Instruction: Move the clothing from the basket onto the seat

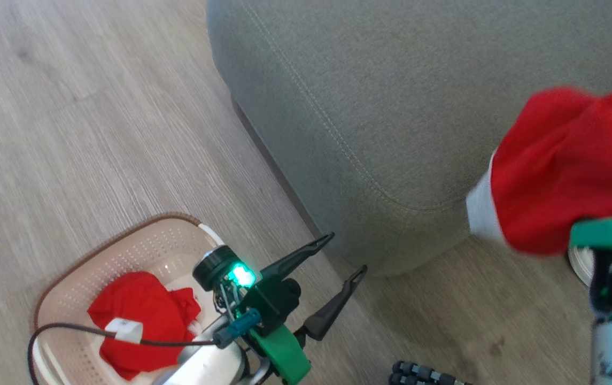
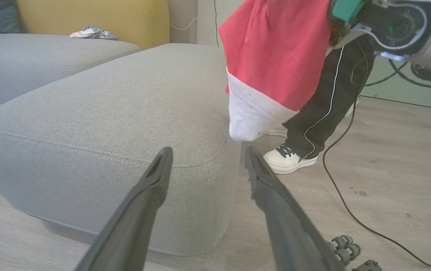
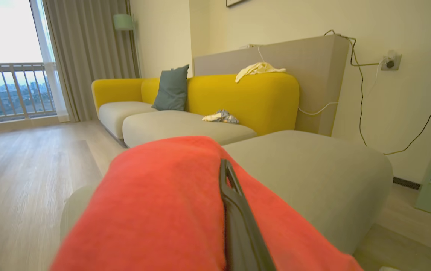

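1. The left fingers (image 1: 297, 256) are spread wide and empty, just beside the perforated cream basket (image 1: 140, 243).
2. The right fingers (image 3: 234, 214) are pressed together, pinching soft red clothing (image 1: 567, 166) with a white cuff, which hangs at the rounded corner of the grey stitched seat (image 1: 391, 107).
3. The head view shows more red cloth (image 1: 142, 315) in the basket; the left wrist view shows a person's white sneaker (image 2: 288, 160) beyond.

No text, brand, number or sign could be read in any view. The small white tag (image 1: 124, 330), at about seven o'clock in the head view, was too blurred to show whether it carried any print.
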Robot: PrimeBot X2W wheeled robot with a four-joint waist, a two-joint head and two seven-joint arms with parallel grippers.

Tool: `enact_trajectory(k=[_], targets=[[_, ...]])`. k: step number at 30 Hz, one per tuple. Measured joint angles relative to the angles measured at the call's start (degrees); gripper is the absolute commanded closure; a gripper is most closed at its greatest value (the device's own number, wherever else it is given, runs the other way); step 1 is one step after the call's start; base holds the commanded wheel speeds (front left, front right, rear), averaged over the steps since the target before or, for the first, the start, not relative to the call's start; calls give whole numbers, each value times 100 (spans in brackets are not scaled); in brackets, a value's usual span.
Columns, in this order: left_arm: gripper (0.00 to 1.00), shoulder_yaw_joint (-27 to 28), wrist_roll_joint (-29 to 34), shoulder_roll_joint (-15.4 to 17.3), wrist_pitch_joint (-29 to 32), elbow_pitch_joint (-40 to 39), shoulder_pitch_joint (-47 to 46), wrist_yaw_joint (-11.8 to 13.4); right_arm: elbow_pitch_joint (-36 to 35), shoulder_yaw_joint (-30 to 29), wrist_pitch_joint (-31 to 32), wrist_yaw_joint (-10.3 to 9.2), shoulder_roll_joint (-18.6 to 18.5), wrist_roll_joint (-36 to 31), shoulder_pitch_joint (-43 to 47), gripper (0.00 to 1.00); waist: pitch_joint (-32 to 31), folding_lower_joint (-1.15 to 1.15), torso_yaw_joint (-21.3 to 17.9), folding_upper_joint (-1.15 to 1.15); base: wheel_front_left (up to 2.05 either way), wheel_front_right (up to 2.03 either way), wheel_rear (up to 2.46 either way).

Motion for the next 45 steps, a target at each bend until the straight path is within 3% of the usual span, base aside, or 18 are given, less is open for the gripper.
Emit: enact_trajectory(k=[7,11,18,28,37,45], targets=[[0,14,142,219,0,-136,-27,0,51,-283,-1,0,-387,509,-1012,100,409,0,19,0,0,0,0],[0,-108,148,475,0,-264,-334,0,419,-526,-2,0,-1000,532,-1635,100,881,0,171,0,0,0,0],[0,-218,148,771,0,-499,-751,0,833,-767,-3,0,-1528,693,-2694,100,1603,1,433,0,0,0,0],[0,-354,292,1126,0,-693,-1207,0,2295,-744,-8,1,-2473,602,-3841,100,2371,1,918,0,0,0,0],[0,-349,354,1276,0,-833,-1229,0,3422,-506,-8,1,-2829,432,-4779,100,2814,1,1275,0,0,0,0],[0,-333,358,1332,0,-965,-1327,0,4381,-961,-8,0,-2917,87,-5605,100,3186,1,1548,0,0,0,0]])
